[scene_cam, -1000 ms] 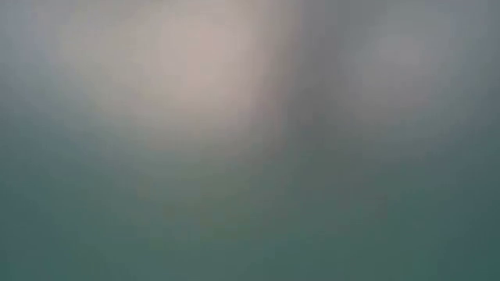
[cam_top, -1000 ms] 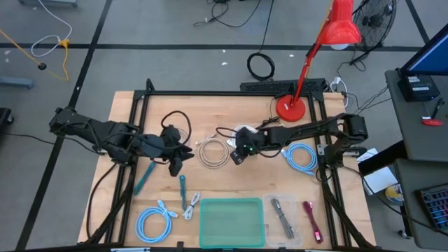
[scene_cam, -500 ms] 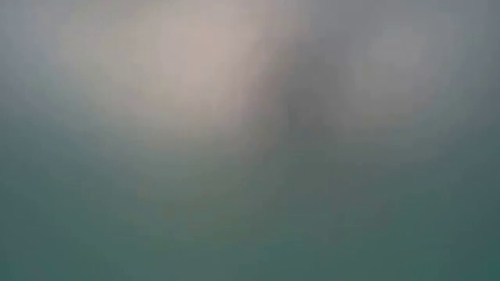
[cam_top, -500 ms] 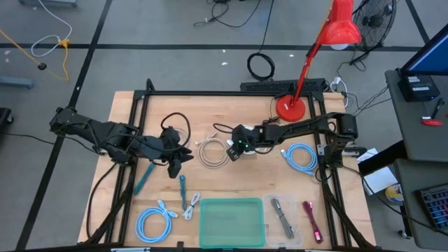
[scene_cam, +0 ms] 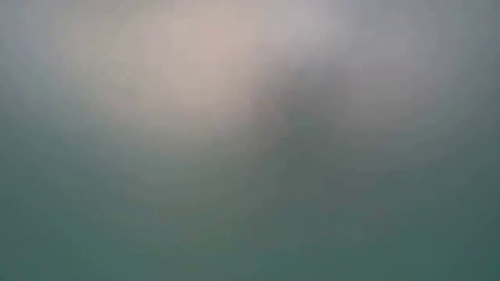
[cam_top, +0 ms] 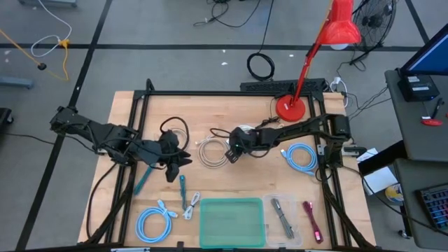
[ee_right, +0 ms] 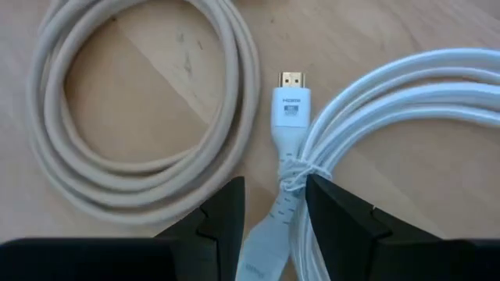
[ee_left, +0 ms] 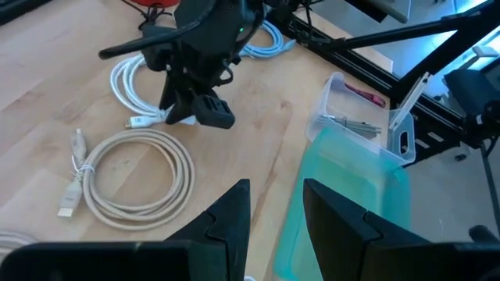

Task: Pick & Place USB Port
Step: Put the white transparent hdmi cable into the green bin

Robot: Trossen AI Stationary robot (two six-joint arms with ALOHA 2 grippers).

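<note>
My right gripper (ee_right: 273, 226) is open, low over the table's middle, also seen from above (cam_top: 230, 149). Its fingers stand on either side of a white coiled cable (ee_right: 391, 101), just behind that cable's HDMI plug (ee_right: 291, 105), and I see no touch. A beige coiled cable (ee_right: 141, 117) with a USB plug (ee_left: 69, 203) lies flat on the wood beside it (cam_top: 211, 152). My left gripper (ee_left: 273, 211) is open and holds nothing, hovering left of centre (cam_top: 173, 159). The low view shows only blur.
A green tray (cam_top: 232, 222) sits at the near edge beside a clear box of tools (cam_top: 283, 214) and a pink item (cam_top: 312, 221). Blue coils lie near left (cam_top: 154, 221) and right (cam_top: 301, 157). A teal cable (cam_top: 183, 187), a black cable (cam_top: 175, 128) and a red lamp base (cam_top: 289, 108) also stand around.
My right gripper has come down lower, to the plug end of the white cable beside the beige coil. The cables have stayed where they were.
</note>
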